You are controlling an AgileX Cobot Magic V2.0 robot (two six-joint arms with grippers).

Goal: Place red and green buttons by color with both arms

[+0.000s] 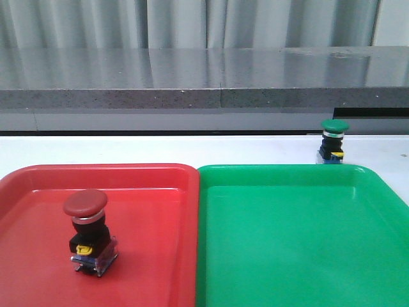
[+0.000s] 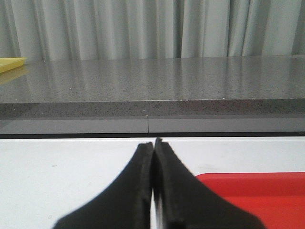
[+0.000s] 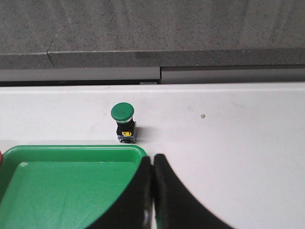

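Red button [image 1: 87, 230] upright in red tray [image 1: 153, 185]; green button [image 1: 333, 141] upright, seemingly just behind green tray [image 1: 287, 185].

A red-capped button [image 1: 88, 227], showing a yellow tab, is sitting in a red tray [image 1: 153, 192] beside a green tray [image 1: 287, 256]; a green-capped button [image 1: 333, 141] is standing on the white table [image 1: 192, 148] before speckled grey stone [image 1: 192, 77].

Red tray [image 1: 38, 185] and green tray [image 1: 383, 192] cropped by frame edges.
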